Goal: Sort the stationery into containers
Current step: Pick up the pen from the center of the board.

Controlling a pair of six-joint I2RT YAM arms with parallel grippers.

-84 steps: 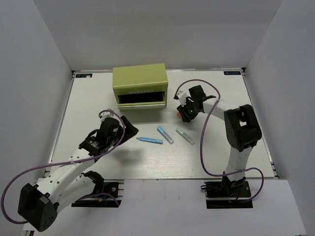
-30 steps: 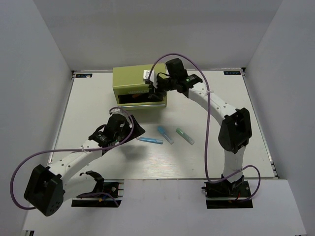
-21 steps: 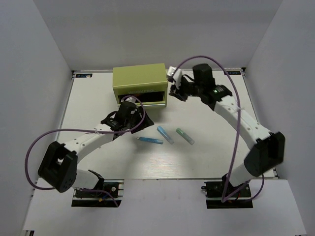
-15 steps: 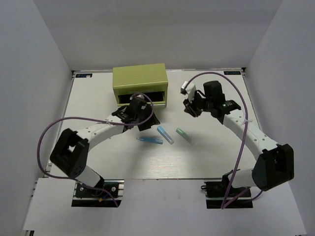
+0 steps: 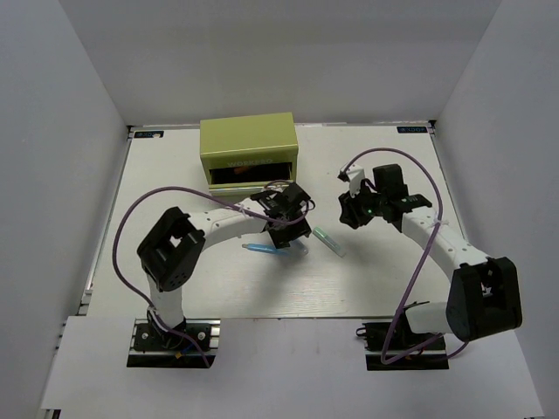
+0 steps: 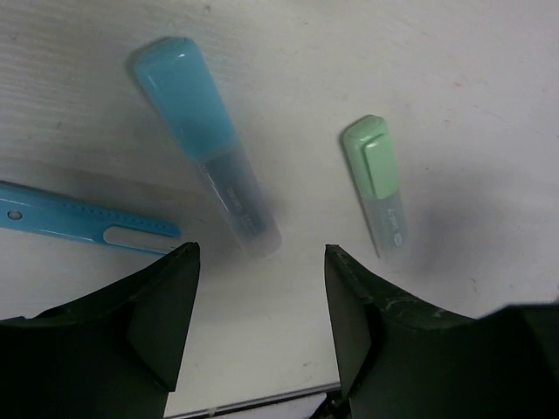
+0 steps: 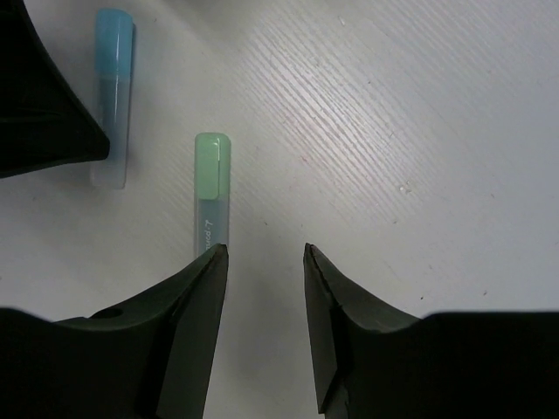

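The olive-green tool chest (image 5: 248, 144) stands at the back with its top drawer (image 5: 251, 173) open; a streak of orange shows inside it. The light blue marker (image 6: 205, 157), the green marker (image 6: 377, 183) and the thin bright-blue pen (image 6: 79, 225) lie on the table. My left gripper (image 5: 290, 229) is open and empty (image 6: 260, 253), hovering just over the light blue marker, which it mostly hides in the top view. My right gripper (image 5: 348, 212) is open and empty (image 7: 264, 251), held above the table near the green marker (image 7: 212, 188).
The white table (image 5: 175, 262) has low rails at its edges and white walls on three sides. My left arm stretches across in front of the chest. Its dark finger (image 7: 35, 105) shows close to my right gripper. Purple cables loop over both arms.
My right gripper left the chest drawer and came down toward the green marker. My left arm swung right, from the table's left to over the light blue marker.
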